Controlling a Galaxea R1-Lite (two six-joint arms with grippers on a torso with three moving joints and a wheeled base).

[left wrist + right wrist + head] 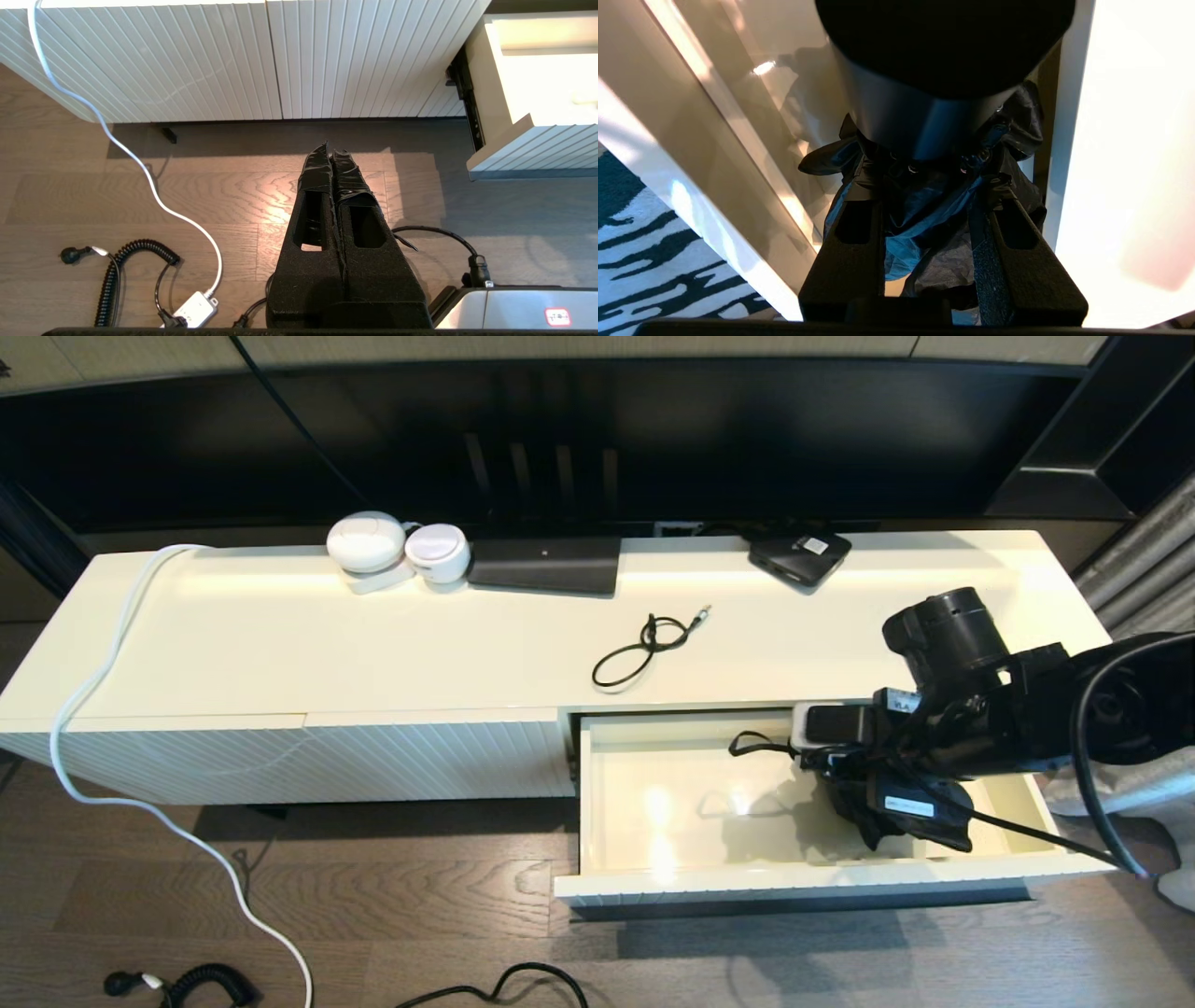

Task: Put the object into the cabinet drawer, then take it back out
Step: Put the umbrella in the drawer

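The right hand (pixel 845 775) holds a dark object (pixel 924 116), probably a folded umbrella, low inside the open drawer (pixel 653 877). It should lift straight up, clear of the drawer walls. The left hand (pixel 332 161), closed and empty, hangs over the floor (pixel 224 196).

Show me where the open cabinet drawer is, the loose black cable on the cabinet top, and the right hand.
cabinet drawer (pixel 653 803), head view, on the bare glossy floor inside.
black cable (pixel 624 665), head view, on its loop.
right hand (pixel 931 219), right wrist view, between the fingertips, which are closed on a folded black umbrella.
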